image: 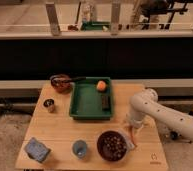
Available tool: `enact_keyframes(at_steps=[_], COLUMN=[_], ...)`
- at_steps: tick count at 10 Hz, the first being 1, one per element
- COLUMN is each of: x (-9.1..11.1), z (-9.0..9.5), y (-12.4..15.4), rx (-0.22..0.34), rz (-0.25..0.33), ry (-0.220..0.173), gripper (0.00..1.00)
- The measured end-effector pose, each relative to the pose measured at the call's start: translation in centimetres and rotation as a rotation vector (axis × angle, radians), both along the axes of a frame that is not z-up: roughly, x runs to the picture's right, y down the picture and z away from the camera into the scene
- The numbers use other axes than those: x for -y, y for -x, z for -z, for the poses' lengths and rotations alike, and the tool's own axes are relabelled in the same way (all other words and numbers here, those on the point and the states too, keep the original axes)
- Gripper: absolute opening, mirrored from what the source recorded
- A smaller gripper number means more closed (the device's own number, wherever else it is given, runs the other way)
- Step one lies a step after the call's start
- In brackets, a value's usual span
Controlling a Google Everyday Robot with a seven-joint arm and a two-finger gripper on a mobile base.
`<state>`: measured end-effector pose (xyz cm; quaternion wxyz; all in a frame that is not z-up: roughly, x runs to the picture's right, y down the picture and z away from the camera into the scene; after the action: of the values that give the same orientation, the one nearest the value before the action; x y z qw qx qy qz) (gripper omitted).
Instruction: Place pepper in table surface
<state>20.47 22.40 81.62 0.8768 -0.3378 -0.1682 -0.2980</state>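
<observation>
The robot's single white arm [162, 112] enters from the right edge and reaches leftward, its thick perforated link sloping up to a rounded elbow joint. From there the wrist bends steeply downward (almost vertical). The gripper [131, 131] hangs at the wrist's end, pointing down and held low, near the right front part of the worktop [57, 127].

Off-white, rounded tubular arm [165, 112] with small dark dots along its shell; claw [132, 129] at its tip.
</observation>
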Motion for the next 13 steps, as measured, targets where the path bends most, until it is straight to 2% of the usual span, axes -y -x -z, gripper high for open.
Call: enact_keyframes(at_steps=[4, 8, 9, 11, 12, 13], x=[0.1, 0.0, 0.0, -0.3, -0.4, -0.8], z=[-0.4, -1.3, -1.4, -1.6, -1.8, -2.2], y=[-0.4, -1.2, -1.2, -1.1, -1.1, -1.4], rx=[0.012, 0.061, 0.063, 0.068, 0.073, 0.068], rz=[-0.009, 0.009, 0.015, 0.026, 0.023, 0.018], ry=[-0.018, -0.072, -0.077, -0.071, -0.060, -0.031], gripper=[0.80, 0.79, 0.75, 0.53, 0.45, 0.34])
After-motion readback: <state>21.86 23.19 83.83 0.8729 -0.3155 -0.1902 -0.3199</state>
